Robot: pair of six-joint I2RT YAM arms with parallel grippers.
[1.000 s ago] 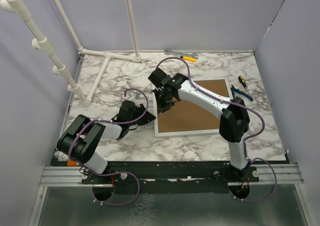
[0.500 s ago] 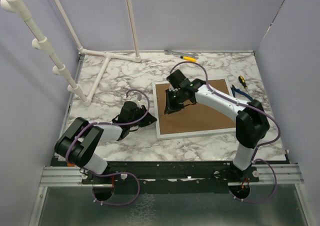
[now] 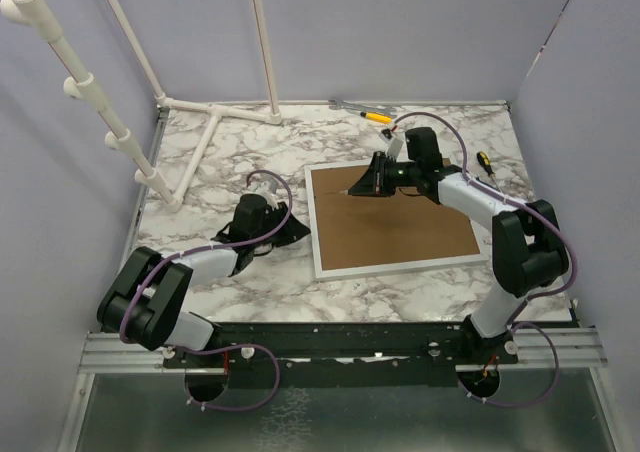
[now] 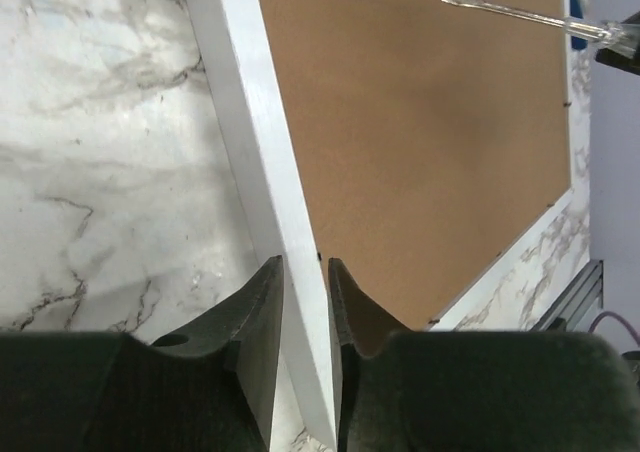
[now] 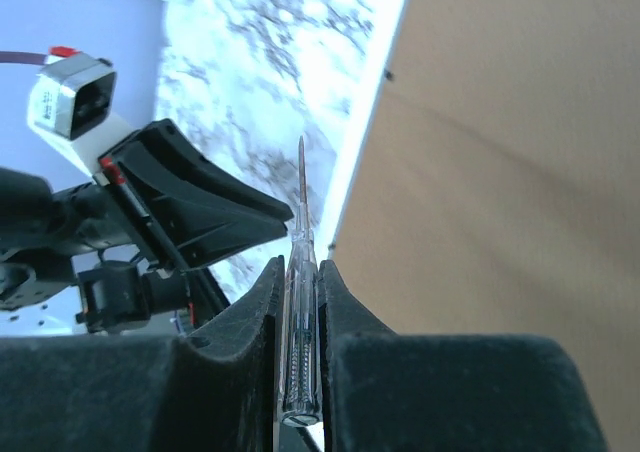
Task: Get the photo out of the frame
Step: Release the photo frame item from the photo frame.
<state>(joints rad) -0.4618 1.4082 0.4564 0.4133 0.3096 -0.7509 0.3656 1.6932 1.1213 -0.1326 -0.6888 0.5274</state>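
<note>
As the frame point(image 3: 400, 234) lies back-up on the table point(image 3: 220, 172), its photo is hidden under the brown board.
Long axis runs left-right. Left gripper point(image 4: 305, 268) straddles the left rail, jaws narrow; pinch cannot be told. Right gripper point(image 5: 298, 264), over the far-left corner, is clamped on a screwdriver point(image 5: 301, 202), tip pointing at that rail.

L arm low & stretched fwd, L gripper point(image 4: 305, 267) jaws narrowly apart astride frame point(image 4: 250, 122) rail; R arm bent across, R gripper point(image 5: 298, 264) clamped on screwdriver point(image 5: 300, 352).
</note>
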